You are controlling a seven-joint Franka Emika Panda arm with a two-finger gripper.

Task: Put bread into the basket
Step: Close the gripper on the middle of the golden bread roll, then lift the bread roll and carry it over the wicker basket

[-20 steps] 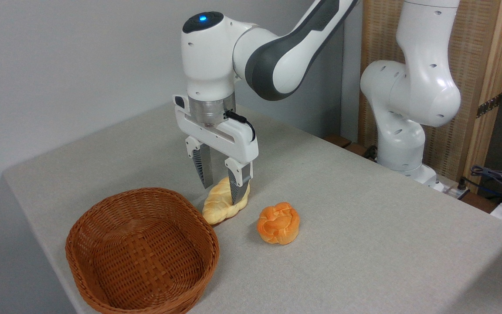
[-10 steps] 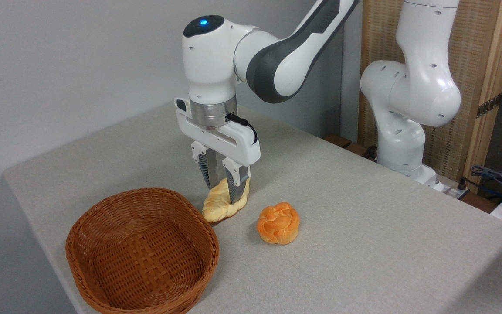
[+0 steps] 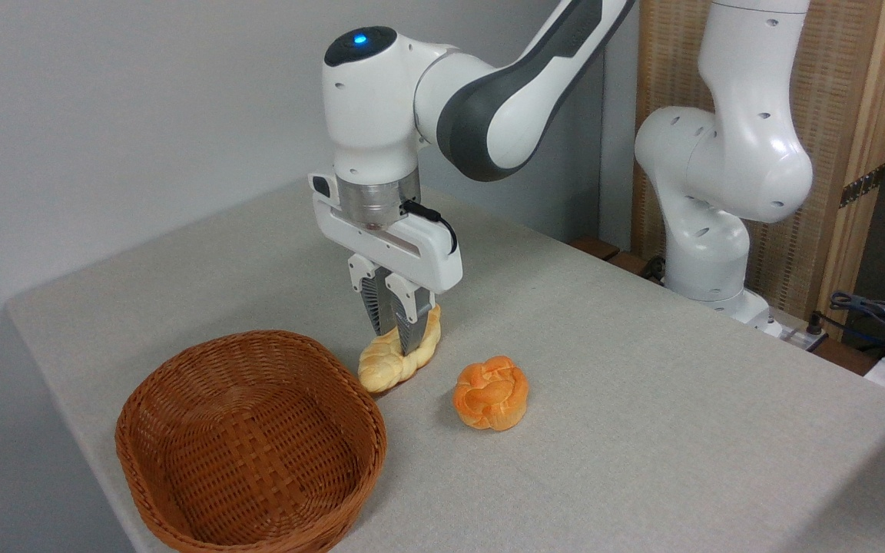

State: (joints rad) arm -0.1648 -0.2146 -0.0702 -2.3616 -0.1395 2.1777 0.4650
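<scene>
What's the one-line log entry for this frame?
phase: grasp | gripper: shut on bread | bread: on table | basket: empty

Probably a robotics lab, bench-mounted arm (image 3: 719, 153), loose cables (image 3: 873, 315), plain grey wall (image 3: 104, 115)

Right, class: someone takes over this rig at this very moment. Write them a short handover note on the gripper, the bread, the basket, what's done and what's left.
Gripper: pointing down, fingers closed on the middle of the bread.
Bread: on the table, just behind the basket, its near end by the rim. It does not look lifted yet.
Basket: at the front left of the table, nothing in it.
Orange bun: to the right of the bread, apart from it; not part of the job.
Done: reach and grasp.
Left: lift the bread, carry it over the basket, lower and release.
</scene>
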